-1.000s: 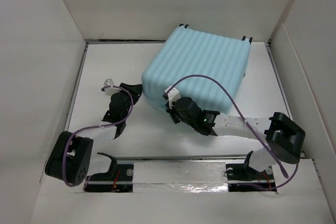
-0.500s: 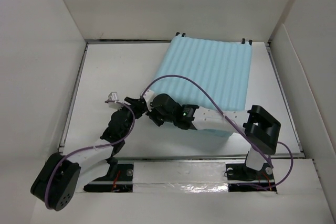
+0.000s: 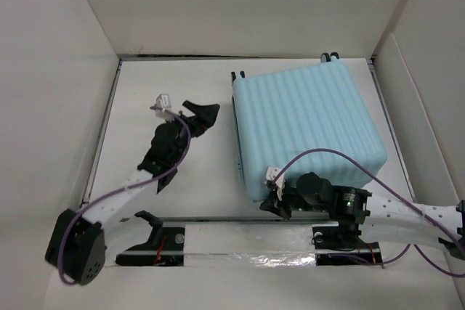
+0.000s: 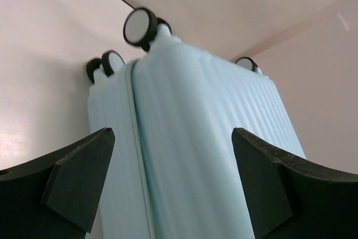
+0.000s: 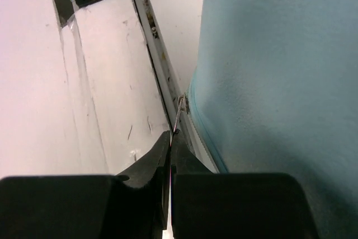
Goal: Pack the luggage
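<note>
While the left gripper (image 4: 172,138) gapes wide, the right gripper (image 5: 170,138) is clamped, seemingly on the zipper pull (image 5: 179,115) at its tips. Zipping the luggage (image 3: 309,132): next, drag along the seam.

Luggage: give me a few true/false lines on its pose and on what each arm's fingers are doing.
1. The luggage lies flat on the table, closed. True.
2. The left gripper is clamped on the shell. False: its fingers are open and sit clear of the luggage, off its left side.
3. The right gripper has its fingers shut on the zipper pull at the near-left corner. True.
4. The wheels point toward the arm bases. False: they face the far wall.
</note>
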Robot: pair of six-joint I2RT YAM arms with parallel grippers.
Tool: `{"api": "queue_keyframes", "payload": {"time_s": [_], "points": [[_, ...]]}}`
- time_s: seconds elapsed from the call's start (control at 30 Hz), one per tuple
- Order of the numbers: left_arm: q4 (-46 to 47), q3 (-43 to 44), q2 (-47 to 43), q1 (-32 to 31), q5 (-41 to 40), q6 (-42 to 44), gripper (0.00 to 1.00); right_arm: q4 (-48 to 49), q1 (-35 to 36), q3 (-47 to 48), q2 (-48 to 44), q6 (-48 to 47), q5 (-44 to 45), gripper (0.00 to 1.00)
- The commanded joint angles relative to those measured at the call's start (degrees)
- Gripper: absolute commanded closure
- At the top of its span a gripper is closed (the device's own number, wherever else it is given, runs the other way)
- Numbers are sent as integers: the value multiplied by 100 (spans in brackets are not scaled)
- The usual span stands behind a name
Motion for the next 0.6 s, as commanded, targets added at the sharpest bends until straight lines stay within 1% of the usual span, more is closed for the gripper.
{"api": "queue_keyframes", "payload": {"time_s": [0.0,0.03,0.07,0.1,0.13,0.17,0.2,0.27,0.3,0.33,0.4,0.57], "points": [[213,1115,1267,366,644,242,15,1252,-174,373,-518,694,-373,100],[222,1382,1601,542,741,242,14,1182,-174,400,-536,686,-391,100],[213,1637,1900,630,1177,242,13,1085,-174,417,-519,677,-382,100],[195,2161,2495,709,1373,216,12,1049,-174,409,-501,685,-374,100],[221,2393,2796,771,1514,129,12,1032,-174,391,-440,694,-339,100],[283,2612,3069,876,1829,102,12,1023,-174,374,-422,712,-330,100],[222,3145,3629,877,1997,75,11,1031,-174,348,-396,721,-330,100],[151,3632,4107,939,2287,40,9,1127,-113,321,-378,756,-312,100],[143,4017,4483,939,2367,5,8,1163,-113,304,-378,756,-312,100],[160,4169,4661,991,2420,-30,4,1207,-113,295,-378,765,-321,100],[230,4607,5108,992,2692,-170,1,1295,-113,286,-308,765,-321,100],[108,5391,6066,992,3009,-417,1,1435,-60,330,-71,773,-365,100]]}}
